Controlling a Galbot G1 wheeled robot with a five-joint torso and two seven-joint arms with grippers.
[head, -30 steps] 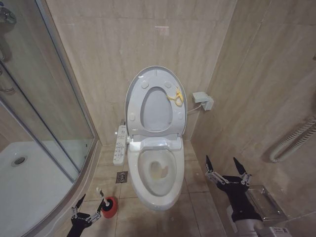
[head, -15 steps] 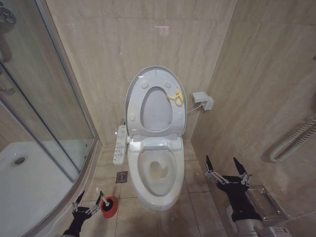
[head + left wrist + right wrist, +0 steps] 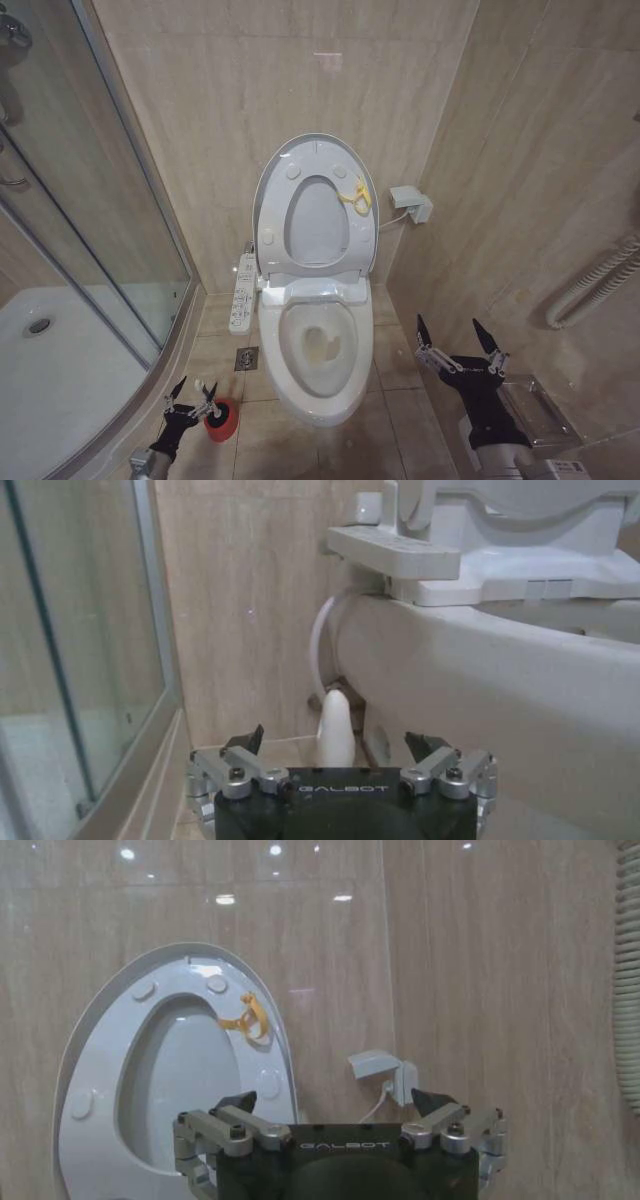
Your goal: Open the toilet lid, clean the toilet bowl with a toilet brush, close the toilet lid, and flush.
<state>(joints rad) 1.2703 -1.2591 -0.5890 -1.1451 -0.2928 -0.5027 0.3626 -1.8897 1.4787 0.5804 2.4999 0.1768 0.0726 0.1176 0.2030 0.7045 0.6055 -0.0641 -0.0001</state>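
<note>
- On the floor left of the bowl (image 3: 320,350), the brush (image 3: 200,390) stands in its red holder (image 3: 222,420); its white handle tip rises between the left gripper (image 3: 192,395)'s spread fingers.
- Lid (image 3: 275,190) stands raised against the wall.
- Centre the handle, close squarely, then lift straight up so the holder doesn't tip.
- Right gripper (image 3: 455,340) waits open beside the bowl.
</note>
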